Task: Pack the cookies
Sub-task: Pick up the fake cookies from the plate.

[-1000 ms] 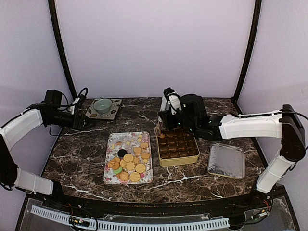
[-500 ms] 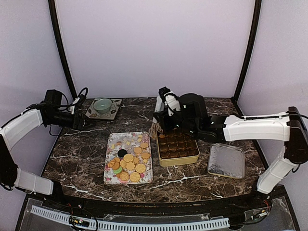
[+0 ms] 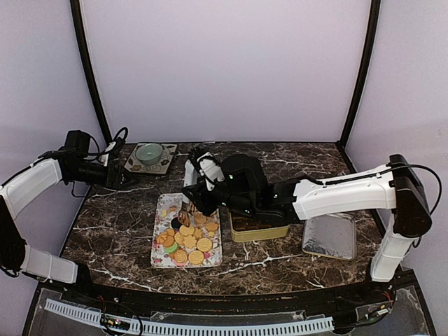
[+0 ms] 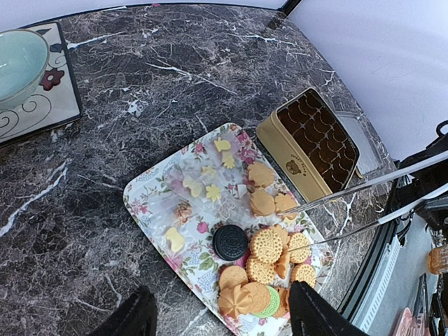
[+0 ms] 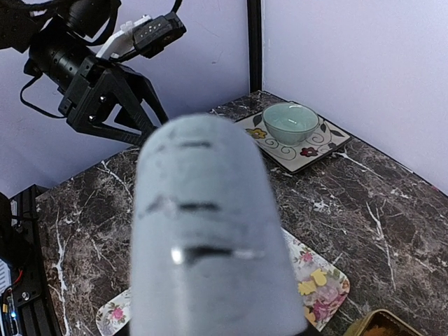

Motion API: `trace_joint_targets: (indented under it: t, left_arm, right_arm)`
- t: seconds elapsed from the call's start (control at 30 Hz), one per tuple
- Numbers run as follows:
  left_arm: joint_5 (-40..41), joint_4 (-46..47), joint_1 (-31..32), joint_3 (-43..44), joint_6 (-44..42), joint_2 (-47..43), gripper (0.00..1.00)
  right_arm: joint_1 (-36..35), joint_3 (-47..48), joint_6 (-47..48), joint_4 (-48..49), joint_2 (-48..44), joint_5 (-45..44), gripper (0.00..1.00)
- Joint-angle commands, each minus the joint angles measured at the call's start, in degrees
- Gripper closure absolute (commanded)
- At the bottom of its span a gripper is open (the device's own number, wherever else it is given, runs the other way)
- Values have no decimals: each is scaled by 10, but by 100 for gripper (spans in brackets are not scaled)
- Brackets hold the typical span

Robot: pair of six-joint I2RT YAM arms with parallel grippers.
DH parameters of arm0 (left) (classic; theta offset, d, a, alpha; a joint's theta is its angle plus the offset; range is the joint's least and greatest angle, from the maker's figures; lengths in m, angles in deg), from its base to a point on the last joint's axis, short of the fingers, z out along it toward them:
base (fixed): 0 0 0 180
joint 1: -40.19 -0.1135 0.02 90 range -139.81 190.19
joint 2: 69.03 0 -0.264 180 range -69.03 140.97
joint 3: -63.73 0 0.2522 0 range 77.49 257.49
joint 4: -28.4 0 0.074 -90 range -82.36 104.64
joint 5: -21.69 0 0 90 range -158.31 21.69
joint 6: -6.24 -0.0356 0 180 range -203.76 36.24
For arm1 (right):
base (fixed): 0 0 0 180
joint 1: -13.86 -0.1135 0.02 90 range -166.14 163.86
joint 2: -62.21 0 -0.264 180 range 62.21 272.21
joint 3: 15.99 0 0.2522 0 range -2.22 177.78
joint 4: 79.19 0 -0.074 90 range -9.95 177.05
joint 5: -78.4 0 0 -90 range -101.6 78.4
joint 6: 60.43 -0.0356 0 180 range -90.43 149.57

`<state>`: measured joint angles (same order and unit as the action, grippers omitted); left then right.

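The cookies (image 3: pixel 187 240) lie piled on the near half of a flower-patterned tray (image 3: pixel 166 206); most are golden, with one dark and one green. The left wrist view shows the cookies (image 4: pixel 268 260) closely. My right gripper (image 3: pixel 196 187) is shut on metal tongs (image 3: pixel 185 211), whose tips hang over the tray's far part. Two thin tong arms (image 4: pixel 364 185) reach in from the right, just above the golden cookies. The tongs' blurred handle (image 5: pixel 210 231) fills the right wrist view and hides the fingers. My left gripper (image 3: pixel 116 176) stands open and empty, off to the tray's left.
A gold tin (image 3: pixel 260 229) with brown paper cups sits right of the tray, partly under my right arm; the tin (image 4: pixel 308 140) also shows in the left wrist view. A clear lid (image 3: pixel 329 234) lies further right. A green bowl (image 3: pixel 149 153) rests on a coaster at the back left.
My right arm has swung left with the tongs, from above the tin to above the tray. The left arm has not moved.
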<state>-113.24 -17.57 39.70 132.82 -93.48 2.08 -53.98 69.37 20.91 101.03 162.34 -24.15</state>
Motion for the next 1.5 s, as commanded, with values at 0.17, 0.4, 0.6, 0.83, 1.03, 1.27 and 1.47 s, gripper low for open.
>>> trace_joint_targets:
  t: [0.17, 0.4, 0.6, 0.83, 1.03, 1.27, 1.47]
  left_arm:
    - [-5, -7, -3, 4, -4, -19, 33]
    - [-5, -7, -3, 0, -6, -15, 33]
    - [-1, -7, -3, -1, -7, -15, 33]
    - [2, -14, -3, -1, -12, -19, 33]
    - [2, -17, -2, -2, -14, -22, 33]
    - [2, -16, -3, -2, -14, -20, 33]
    - [2, -16, -3, 1, -15, -20, 33]
  right_arm:
    - [-9, 56, -15, 51, 60, 23, 60]
    - [-19, 80, -15, 46, 70, 43, 60]
    - [-34, 120, -16, 34, 100, 66, 59]
    - [-40, 172, -11, 14, 153, 82, 59]
    - [-40, 197, -1, -4, 181, 86, 57]
    - [-41, 211, 1, -12, 197, 94, 57]
    - [-48, 219, 7, -26, 208, 95, 58]
